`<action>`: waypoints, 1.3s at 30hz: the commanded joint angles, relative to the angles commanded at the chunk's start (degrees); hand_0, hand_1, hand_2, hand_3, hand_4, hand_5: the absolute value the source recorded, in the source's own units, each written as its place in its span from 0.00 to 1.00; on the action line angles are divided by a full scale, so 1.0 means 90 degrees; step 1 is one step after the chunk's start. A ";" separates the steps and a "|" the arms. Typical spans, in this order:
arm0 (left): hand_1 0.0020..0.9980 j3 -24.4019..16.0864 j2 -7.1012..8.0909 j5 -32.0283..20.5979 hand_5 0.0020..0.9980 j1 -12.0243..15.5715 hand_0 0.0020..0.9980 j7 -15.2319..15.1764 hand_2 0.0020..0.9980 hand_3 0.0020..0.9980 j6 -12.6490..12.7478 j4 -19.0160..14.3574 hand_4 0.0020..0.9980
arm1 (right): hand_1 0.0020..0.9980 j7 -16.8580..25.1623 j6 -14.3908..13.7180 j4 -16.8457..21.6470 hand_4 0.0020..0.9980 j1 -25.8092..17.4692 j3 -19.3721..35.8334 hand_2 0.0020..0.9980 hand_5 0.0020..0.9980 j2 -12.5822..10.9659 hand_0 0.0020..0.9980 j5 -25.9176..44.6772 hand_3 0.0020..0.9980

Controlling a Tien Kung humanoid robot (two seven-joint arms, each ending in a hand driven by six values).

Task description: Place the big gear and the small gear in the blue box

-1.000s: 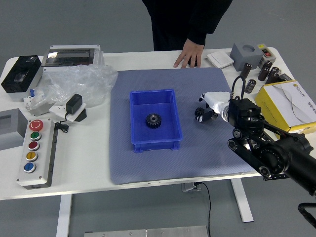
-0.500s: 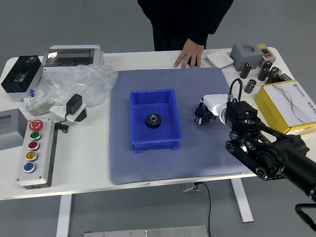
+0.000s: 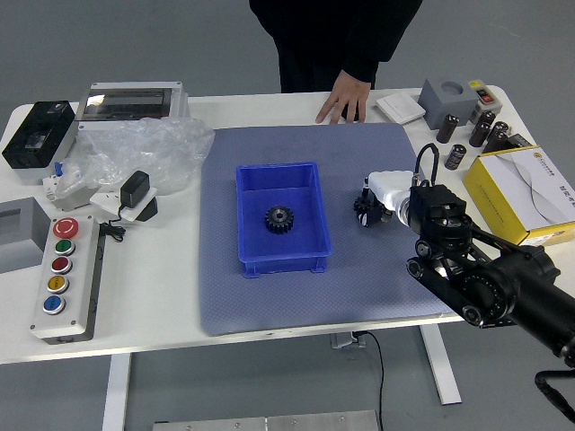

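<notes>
The blue box [image 3: 285,264] stands open on a grey mat [image 3: 269,310] laid over the white tabletop [image 3: 153,328]. Inside it, on the floor near the middle, sits one dark gear [image 3: 279,219]; whether this is the big or the small one cannot be told. The right hand [image 3: 382,205], white-backed, is over the mat to the right of the blue box and apart from it, its arm reaching in from the right. Dark parts are noted at its box-facing end, where the hand is closing around a second gear.

Beyond the blue box and to its right, a person [image 3: 328,40] in dark clothing rests one hand [image 3: 346,95] on the far edge of the tabletop, fingers pointing down. Left of the blue box lies a control panel [image 3: 87,292] with coloured buttons; left and farther back, clear plastic wrapping [image 3: 148,153]. A yellow-sided carton [image 3: 494,193] stands well to the blue box's right.
</notes>
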 joint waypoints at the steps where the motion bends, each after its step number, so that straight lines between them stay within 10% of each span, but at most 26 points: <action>1: 0.82 -0.0001 0.0000 0.0000 0.26 0.0000 0.80 0.0000 0.81 0.84 0.0000 0.0000 0.66 | 0.45 0.0000 -0.0011 -0.0002 0.56 0.0000 0.0000 0.49 0.31 0.0005 0.40 -0.0005 0.61; 25: 0.82 0.0001 0.0006 -0.0022 0.26 0.0002 0.80 -0.0005 0.81 0.84 0.0004 0.0000 0.66 | 0.42 -0.0003 -0.0191 0.0096 0.52 -0.0110 0.0423 0.44 0.28 -0.0036 0.37 -0.0104 0.57; 39: 0.82 -0.0005 0.0033 -0.0048 0.26 -0.0004 0.80 -0.0013 0.81 0.84 0.0007 0.0000 0.66 | 0.41 -0.0113 -0.0140 0.0902 0.49 -0.0256 0.1415 0.43 0.26 -0.0315 0.37 -0.0343 0.57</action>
